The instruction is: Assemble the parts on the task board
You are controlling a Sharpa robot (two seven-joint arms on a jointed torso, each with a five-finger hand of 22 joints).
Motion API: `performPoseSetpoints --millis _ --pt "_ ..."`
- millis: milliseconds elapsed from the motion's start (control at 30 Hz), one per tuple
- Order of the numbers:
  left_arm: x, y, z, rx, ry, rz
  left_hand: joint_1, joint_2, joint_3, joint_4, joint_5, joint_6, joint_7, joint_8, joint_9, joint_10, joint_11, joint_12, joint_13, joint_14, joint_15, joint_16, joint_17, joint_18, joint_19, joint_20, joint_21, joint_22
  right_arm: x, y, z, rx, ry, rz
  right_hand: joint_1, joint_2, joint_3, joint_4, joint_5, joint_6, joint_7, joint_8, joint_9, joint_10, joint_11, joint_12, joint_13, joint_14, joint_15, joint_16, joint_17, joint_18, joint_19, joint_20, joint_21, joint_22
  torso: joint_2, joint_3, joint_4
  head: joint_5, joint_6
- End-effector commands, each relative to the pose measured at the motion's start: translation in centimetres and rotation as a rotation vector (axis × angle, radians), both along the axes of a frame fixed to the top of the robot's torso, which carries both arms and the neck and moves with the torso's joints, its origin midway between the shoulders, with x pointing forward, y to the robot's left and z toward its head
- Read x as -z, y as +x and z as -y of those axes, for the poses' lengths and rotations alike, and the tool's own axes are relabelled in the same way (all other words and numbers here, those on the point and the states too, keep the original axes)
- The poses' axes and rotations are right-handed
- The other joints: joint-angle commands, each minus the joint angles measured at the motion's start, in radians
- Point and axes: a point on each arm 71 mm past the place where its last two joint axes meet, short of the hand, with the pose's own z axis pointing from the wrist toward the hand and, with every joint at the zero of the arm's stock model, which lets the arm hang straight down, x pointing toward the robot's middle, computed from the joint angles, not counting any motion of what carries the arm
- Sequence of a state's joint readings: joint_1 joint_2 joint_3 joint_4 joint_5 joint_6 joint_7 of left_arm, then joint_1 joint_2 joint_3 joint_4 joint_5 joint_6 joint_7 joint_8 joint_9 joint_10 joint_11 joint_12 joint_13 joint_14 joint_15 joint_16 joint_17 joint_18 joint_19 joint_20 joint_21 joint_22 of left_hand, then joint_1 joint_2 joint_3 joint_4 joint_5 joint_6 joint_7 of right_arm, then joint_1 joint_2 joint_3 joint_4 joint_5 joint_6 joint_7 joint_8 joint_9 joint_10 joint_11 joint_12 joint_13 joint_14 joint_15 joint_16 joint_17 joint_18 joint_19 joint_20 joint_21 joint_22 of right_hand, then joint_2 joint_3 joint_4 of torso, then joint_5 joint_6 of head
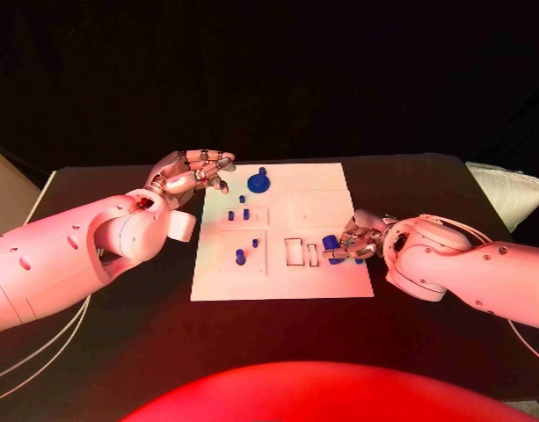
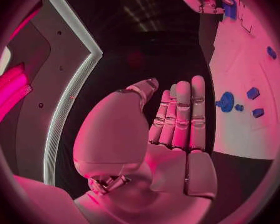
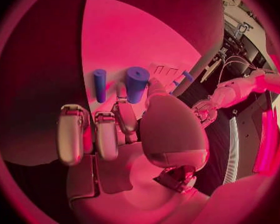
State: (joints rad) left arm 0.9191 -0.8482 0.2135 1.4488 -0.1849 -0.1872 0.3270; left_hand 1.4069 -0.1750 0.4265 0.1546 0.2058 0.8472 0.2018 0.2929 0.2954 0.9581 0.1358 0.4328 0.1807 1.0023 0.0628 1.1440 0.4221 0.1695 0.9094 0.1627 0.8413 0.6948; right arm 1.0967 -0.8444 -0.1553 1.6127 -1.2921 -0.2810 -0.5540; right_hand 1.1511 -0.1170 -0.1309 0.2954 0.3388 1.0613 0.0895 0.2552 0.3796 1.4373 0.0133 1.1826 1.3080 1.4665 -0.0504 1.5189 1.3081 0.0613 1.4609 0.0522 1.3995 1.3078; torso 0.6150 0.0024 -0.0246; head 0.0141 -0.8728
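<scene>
The black table (image 1: pixel 130 352) lies bare and dark at six o'clock, nearest the robot, with open room before the near edge of the task board (image 1: pixel 282 286). The board is a white rectangular plate in the middle of the table, with shallow outlined recesses across it.

At four o'clock the right hand (image 1: pixel 355 239) sits at the board's right edge, over its near right part. Its thumb and a finger are closing above a thick blue cylinder (image 3: pixel 136 83) that stands upright on the board; the other fingers curl beside it. A thinner blue peg (image 3: pixel 100 84) stands just beside the cylinder, apart from the fingers.

On the near left part of the board a small blue oval piece (image 1: pixel 240 257) lies in a square recess. Beyond it two small blue blocks (image 1: pixel 237 214) stand side by side.

At eleven o'clock the left hand (image 1: pixel 193 174) hovers above the board's far left corner, fingers bent and close together, holding nothing. Just beside it, on the far part of the board, lies a round blue disc with a stub (image 1: pixel 259 183).

Past the far edge of the table the room is dark.
</scene>
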Motion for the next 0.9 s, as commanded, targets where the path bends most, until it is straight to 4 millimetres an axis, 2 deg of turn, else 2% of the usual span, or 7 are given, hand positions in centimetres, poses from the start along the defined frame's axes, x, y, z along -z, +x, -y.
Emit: performPoseSetpoints --millis 33,133,267,433,900 --pt "-0.1 -0.1 0.2 0.018 -0.014 0.003 0.008 -0.002 0.0 0.006 0.0 -0.001 0.0 0.003 -0.001 -0.007 -0.002 0.006 -0.002 -0.009 0.001 -0.004 -0.001 0.014 0.0 -0.002 -0.004 -0.002 0.8 -0.2 0.1 -0.019 -0.048 -0.022 0.006 0.015 0.003 -0.002 -0.002 -0.002 -0.001 -0.002 -0.005 0.006 -0.003 0.005 0.023 0.08 -0.005 0.007 0.14 -0.014 0.02 0.0 0.005 0.074 -0.001 -0.0006 0.0005 -0.001 0.0" --pt "-0.1 -0.1 0.2 0.018 -0.014 0.003 0.008 -0.002 0.0 0.006 0.0 -0.001 0.0 0.003 -0.001 -0.007 -0.002 0.006 -0.002 -0.009 0.001 -0.004 -0.001 0.014 0.0 -0.002 -0.004 -0.002 0.9 -0.1 0.0 -0.014 -0.042 -0.019 0.016 0.023 0.007 -0.002 0.017 -0.002 -0.002 0.002 -0.002 0.007 -0.004 0.01 0.028 0.08 -0.006 0.009 0.144 -0.015 0.021 -0.001 0.008 0.079 0.0 -0.0008 -0.0003 0.0 0.0" --pt "-0.1 -0.1 0.2 0.019 -0.014 0.002 0.008 -0.002 0.0 0.006 0.0 -0.001 0.0 0.003 -0.001 -0.007 -0.002 0.006 -0.002 -0.009 0.001 -0.004 -0.001 0.014 0.0 -0.002 -0.004 -0.002 0.8 -0.2 0.0 0.006 -0.014 -0.024 0.046 0.034 0.017 -0.004 0.105 -0.004 -0.004 0.01 0.004 0.009 -0.006 0.02 0.041 0.082 -0.008 0.013 0.155 -0.017 0.024 -0.002 0.015 0.09 0.0 -0.0006 0.0001 0.001 0.0" --pt "-0.1 -0.1 0.1 0.018 -0.013 0.002 0.008 -0.002 0.0 0.006 0.0 -0.001 0.0 0.003 -0.001 -0.007 -0.002 0.006 -0.002 -0.009 0.001 -0.004 -0.001 0.014 0.0 -0.002 -0.004 -0.002 0.7 -0.7 0.1 0.052 0.054 -0.043 0.065 0.042 0.029 -0.004 0.168 0.0 -0.007 0.016 0.007 0.018 -0.009 0.041 0.057 0.087 -0.01 0.022 0.178 -0.02 0.029 -0.004 0.025 0.103 0.0 -0.0006 -0.0007 0.003 0.0" --pt "0.0 -0.1 0.2 0.023 -0.013 -0.004 0.008 -0.001 -0.001 0.01 0.0 -0.001 0.001 0.006 -0.001 -0.008 -0.001 0.008 -0.002 -0.009 0.002 -0.005 -0.001 0.014 0.0 -0.001 -0.006 -0.003 -1.7 -1.6 -0.7 0.096 0.187 -0.034 0.067 0.047 0.035 -0.003 0.182 0.009 -0.011 0.021 0.009 0.024 -0.013 0.051 0.064 0.091 -0.012 0.03 0.2 -0.023 0.036 -0.005 0.038 0.118 0.0 -0.0007 -0.0012 0.005 0.0"
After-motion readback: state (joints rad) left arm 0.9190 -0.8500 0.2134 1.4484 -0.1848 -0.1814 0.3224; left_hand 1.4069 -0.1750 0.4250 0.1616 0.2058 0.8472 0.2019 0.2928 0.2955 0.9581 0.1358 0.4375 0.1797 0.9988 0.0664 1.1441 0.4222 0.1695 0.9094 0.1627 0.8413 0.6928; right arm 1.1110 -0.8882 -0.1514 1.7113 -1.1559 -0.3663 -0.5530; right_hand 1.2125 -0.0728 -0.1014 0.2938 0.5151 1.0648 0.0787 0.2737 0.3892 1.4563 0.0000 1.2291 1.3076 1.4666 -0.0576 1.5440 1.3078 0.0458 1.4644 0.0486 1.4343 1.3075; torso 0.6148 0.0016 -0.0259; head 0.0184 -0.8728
